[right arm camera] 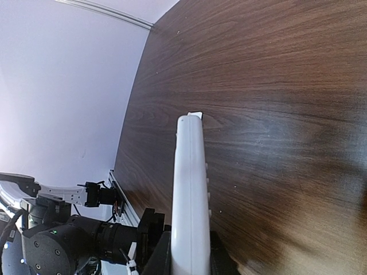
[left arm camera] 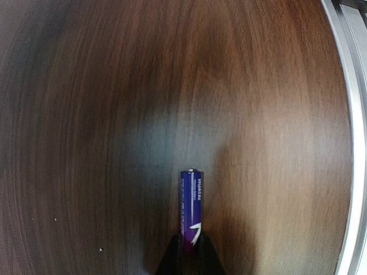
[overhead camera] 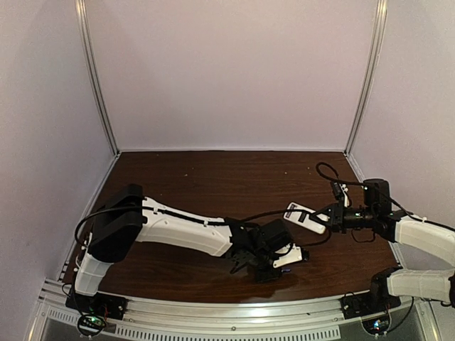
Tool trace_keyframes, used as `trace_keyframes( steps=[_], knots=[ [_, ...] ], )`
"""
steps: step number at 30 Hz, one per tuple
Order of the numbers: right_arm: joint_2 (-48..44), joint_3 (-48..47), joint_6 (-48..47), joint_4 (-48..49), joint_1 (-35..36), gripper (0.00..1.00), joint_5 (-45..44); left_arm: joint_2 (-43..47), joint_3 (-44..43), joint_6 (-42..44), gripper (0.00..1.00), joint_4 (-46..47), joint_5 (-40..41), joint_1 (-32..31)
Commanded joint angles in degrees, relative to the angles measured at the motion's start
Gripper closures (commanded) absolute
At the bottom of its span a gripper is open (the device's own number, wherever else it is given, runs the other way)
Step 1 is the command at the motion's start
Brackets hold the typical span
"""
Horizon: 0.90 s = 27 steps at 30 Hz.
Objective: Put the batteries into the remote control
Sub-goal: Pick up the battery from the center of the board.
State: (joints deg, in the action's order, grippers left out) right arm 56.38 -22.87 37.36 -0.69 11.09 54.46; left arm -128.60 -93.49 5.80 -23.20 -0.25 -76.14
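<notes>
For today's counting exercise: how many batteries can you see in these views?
1. The battery is pinched in the left gripper; another may be hidden.

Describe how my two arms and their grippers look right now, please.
Both the left arm and right arm have white shell links with black joints. The left gripper and right gripper are mostly black. Thin black cables run along them, looping free near the right wrist. Green lights glow at the bases.

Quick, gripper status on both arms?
Left gripper: closed on a battery.
Right gripper: closed on the remote control.
</notes>
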Motion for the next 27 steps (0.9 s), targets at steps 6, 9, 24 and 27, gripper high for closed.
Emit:
trace_keyframes(
  steps=[6, 9, 24, 27],
  knots=[
    [0.58, -1.13, -3.14, -0.80, -0.37, 1.00, 1.00, 10.75, 17.32, -2.24, 1.00, 11.13, 0.25, 0.08],
    [0.71, -0.63, -2.62, 0.44, -0.13, 1.00, 2.00, 14.05, 21.69, -5.12, 1.00, 10.35, 0.25, 1.41],
    [-1.60, -1.43, -1.83, 10.50, 10.62, 1.00, 4.93, 43.47, 50.98, -31.35, 1.00, 23.58, 1.97, 13.43],
    [-1.78, -2.01, -2.47, 11.73, 12.41, 1.00, 5.37, 46.37, 54.01, -36.84, 1.00, 25.31, 4.46, 15.71]
  ],
)
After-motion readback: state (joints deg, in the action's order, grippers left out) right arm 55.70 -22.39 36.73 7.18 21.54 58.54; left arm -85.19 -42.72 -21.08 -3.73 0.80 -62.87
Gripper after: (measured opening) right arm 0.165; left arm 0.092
